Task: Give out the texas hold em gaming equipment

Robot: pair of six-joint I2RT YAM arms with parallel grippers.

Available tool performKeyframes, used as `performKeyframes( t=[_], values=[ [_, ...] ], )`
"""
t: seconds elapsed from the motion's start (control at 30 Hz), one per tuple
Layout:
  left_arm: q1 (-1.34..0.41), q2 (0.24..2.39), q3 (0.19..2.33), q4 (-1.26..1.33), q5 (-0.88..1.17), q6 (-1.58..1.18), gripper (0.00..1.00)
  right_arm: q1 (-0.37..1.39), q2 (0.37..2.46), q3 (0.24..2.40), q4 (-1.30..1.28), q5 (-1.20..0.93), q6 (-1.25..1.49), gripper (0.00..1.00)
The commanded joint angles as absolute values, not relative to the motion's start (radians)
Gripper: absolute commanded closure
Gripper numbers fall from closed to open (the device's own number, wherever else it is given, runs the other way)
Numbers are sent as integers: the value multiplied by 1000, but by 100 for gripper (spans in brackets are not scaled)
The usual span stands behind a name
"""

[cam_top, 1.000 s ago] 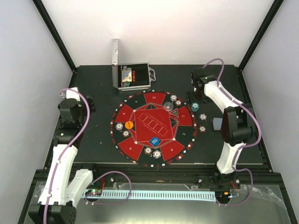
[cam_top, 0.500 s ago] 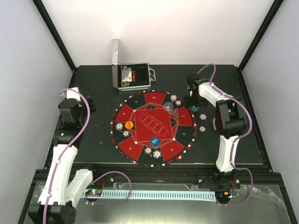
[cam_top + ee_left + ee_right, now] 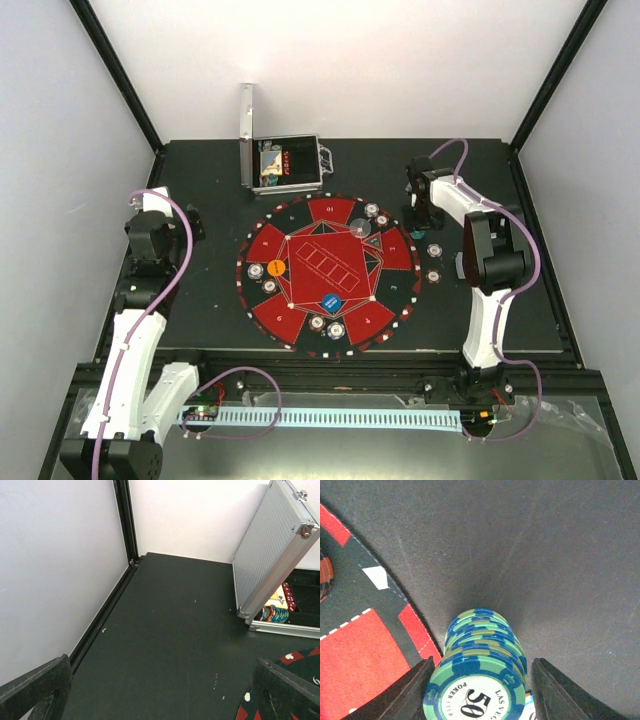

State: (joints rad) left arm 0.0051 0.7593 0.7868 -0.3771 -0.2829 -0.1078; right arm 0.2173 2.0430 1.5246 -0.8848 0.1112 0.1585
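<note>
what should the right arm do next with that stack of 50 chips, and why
Probably close the right pincer on the teal chip stack. Its fingers stand on either side of the stack, with a sliver of gap on one side. The stack sits upright on the black table, just off the red mat, so a gentle squeeze looks like the step before lifting.
</note>
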Motion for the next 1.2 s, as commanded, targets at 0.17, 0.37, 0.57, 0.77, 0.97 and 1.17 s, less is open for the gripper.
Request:
performKeyframes(
  t=[0.17, 0.37, 0.57, 0.77, 0.97, 1.17],
  values=[
    [0, 760, 805, -365, -275, -109, 1, 210, 2041, 1532, -883, 97, 158, 52],
    [0, 760, 805, -365, -273, -109, 1, 210, 2027, 1535, -892, 103, 155, 58],
    [0, 758, 807, -365, -272, -109, 1, 210, 1997, 1557, -920, 99, 152, 60],
    [0, 756, 806, -364, -273, -109, 1, 210, 1944, 1565, -941, 96, 148, 60],
    [0, 753, 806, -365, -272, -108, 1, 220, 1893, 1548, -953, 98, 148, 61],
    [-1, 755, 806, -364, -271, -109, 1, 356, 1780, 1430, -938, 96, 184, 61]
  ],
)
